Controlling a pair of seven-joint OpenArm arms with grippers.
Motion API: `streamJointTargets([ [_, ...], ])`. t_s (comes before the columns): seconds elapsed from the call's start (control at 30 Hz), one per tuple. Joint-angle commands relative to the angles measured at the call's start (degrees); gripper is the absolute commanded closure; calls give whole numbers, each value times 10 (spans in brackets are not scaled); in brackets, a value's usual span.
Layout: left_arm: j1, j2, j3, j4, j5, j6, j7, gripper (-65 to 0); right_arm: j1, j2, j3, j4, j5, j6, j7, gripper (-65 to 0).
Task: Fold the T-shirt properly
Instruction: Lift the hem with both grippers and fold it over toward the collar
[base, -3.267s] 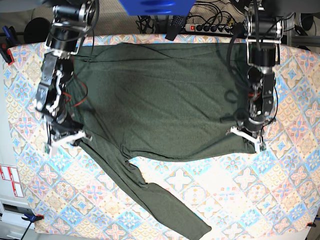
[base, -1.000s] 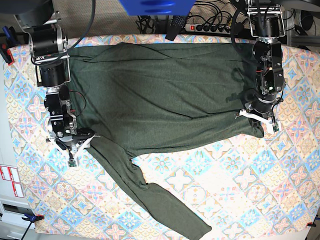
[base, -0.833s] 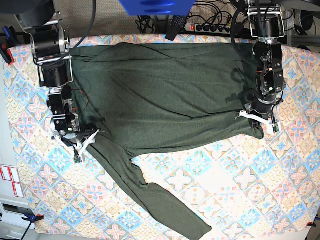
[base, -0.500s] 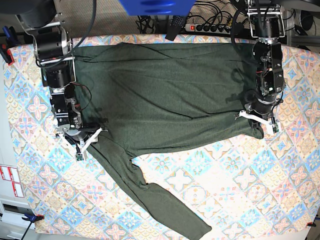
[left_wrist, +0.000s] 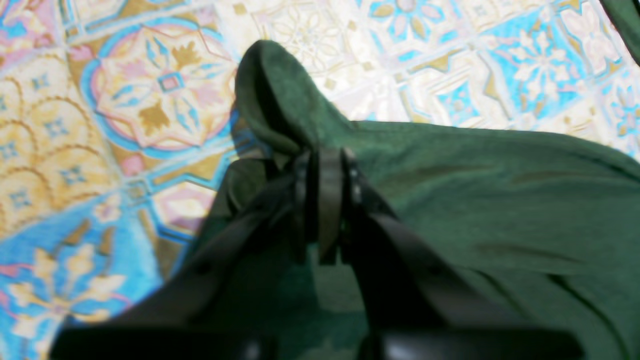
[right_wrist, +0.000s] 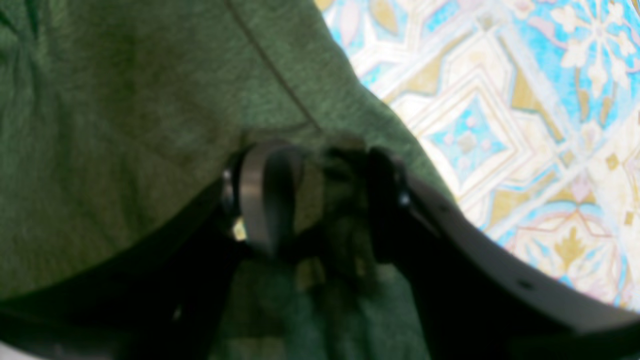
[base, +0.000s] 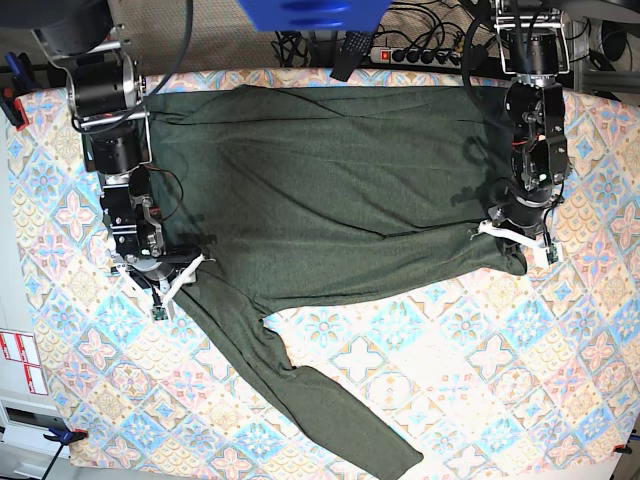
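Observation:
The dark olive T-shirt (base: 330, 200) lies spread across the table, with one long sleeve (base: 300, 390) trailing toward the front edge. My left gripper (base: 515, 245) is at the shirt's right lower corner. In the left wrist view this gripper (left_wrist: 325, 210) is shut on a pinched fold of the T-shirt (left_wrist: 500, 200). My right gripper (base: 170, 280) sits at the left edge, where the sleeve meets the body. In the right wrist view its jaws (right_wrist: 325, 200) stand apart with a lump of the T-shirt (right_wrist: 125, 125) between them.
A patterned tablecloth (base: 480, 380) covers the table. A power strip (base: 420, 55) and cables lie at the front left corner. A blue object (base: 310, 12) hangs at the top. A clamp (base: 10, 105) grips the left table edge.
My right gripper has come straight down onto the shirt's edge by the sleeve. The left gripper has risen a little and still holds the corner.

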Motion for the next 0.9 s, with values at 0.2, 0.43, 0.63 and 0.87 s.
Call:
streamJointTargets([
  [0.2,-6,-10,-3,12,-10,-1,-10,0,14,17,28,9,-5,-6,5,-269],
  [0.43,-6,-9,-3,12,-10,-1,-10,0,25,17,61,4,-5,-6,5,-271],
  [0.63,-6,-8,-3,12,-10,-1,-10,0,33,17,60,-44,-5,-4,5,-271],
  [0.87,-6,-9,-3,12,-10,-1,-10,0,33,17,59,-54,-5,7,3,-270],
])
